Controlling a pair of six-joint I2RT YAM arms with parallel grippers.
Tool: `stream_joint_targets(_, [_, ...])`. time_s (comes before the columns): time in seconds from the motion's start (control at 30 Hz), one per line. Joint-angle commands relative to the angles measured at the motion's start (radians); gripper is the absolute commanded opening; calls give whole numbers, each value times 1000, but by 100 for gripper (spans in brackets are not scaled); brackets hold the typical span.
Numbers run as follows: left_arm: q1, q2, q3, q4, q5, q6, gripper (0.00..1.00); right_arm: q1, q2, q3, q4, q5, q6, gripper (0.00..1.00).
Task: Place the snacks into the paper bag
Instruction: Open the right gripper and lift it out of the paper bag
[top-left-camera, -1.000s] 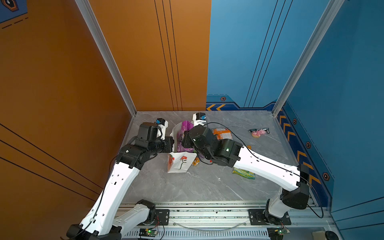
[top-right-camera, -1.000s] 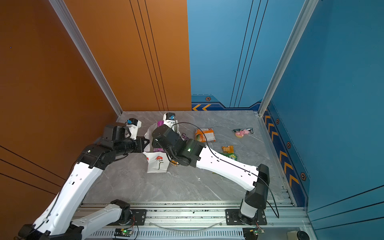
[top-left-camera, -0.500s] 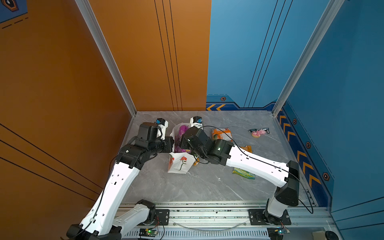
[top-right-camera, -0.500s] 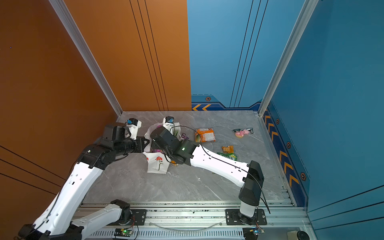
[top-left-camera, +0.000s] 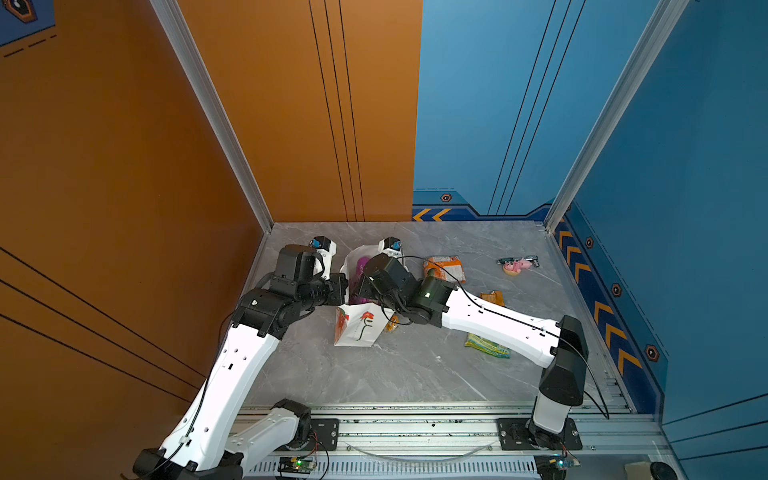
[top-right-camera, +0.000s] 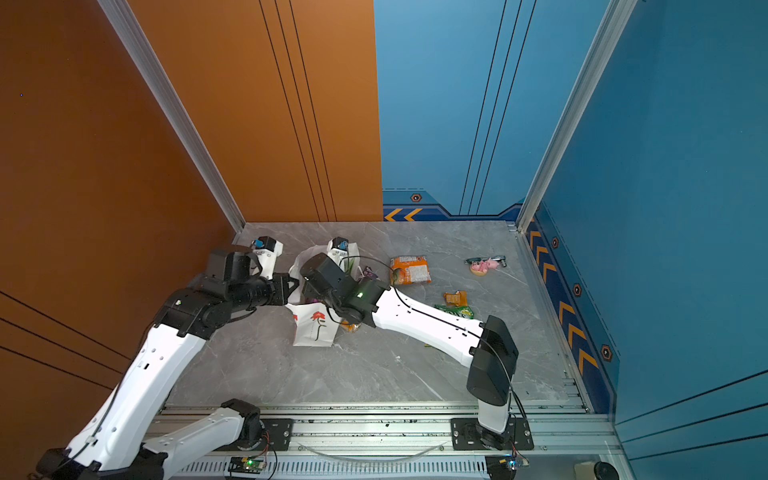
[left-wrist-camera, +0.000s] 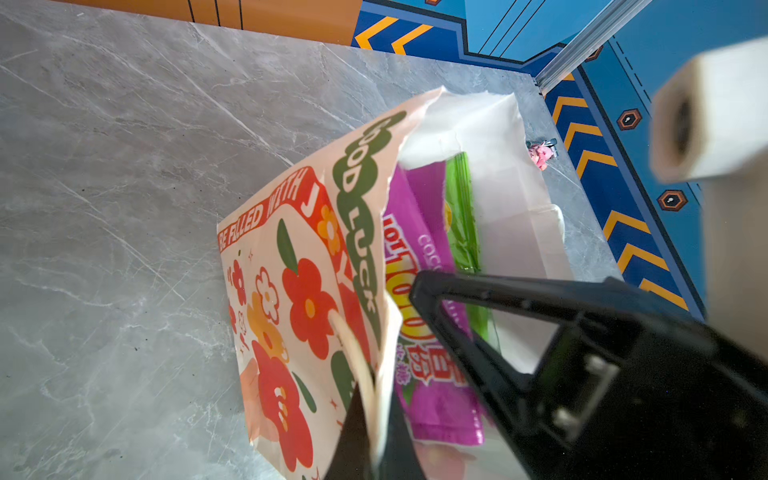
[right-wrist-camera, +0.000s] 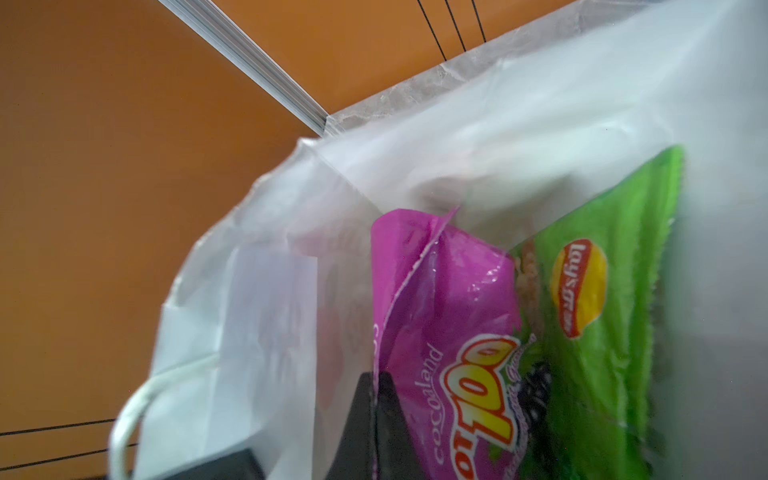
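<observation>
The white paper bag (top-left-camera: 359, 328) (top-right-camera: 313, 328) with a red flower stands at the left middle of the floor, mouth open. My left gripper (left-wrist-camera: 372, 399) (top-left-camera: 343, 291) is shut on the bag's left rim beside a cord handle. Over the mouth, my right gripper (right-wrist-camera: 376, 386) is shut on the edge of a magenta packet (right-wrist-camera: 436, 291) (left-wrist-camera: 415, 232), which hangs inside the bag (right-wrist-camera: 270, 291). A large green packet (right-wrist-camera: 602, 353) (left-wrist-camera: 461, 216) stands in the bag next to it. In both top views the right gripper's fingertips are hidden.
An orange packet (top-left-camera: 444, 268) (top-right-camera: 410, 269), a small orange one (top-left-camera: 492, 297) and a green-yellow one (top-left-camera: 487, 345) lie on the floor right of the bag. A tiny orange-yellow packet (top-left-camera: 391, 324) sits at the bag's foot. A pink toy (top-left-camera: 517, 264) lies far right. The orange wall stands close on the left.
My right arm has come down over the bag and the magenta packet has gone down into its mouth. The left arm and the bag have held still.
</observation>
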Motion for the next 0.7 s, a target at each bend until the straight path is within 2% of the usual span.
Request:
stream_joint_targets(0.0, [-11,-14,5,26,8,6,0,8,1,40,49,-24,27,0])
stream_joint_targets(0.67, [-12,-32,-9,45,31,18,0,4,96,112,-28,-133,68,0])
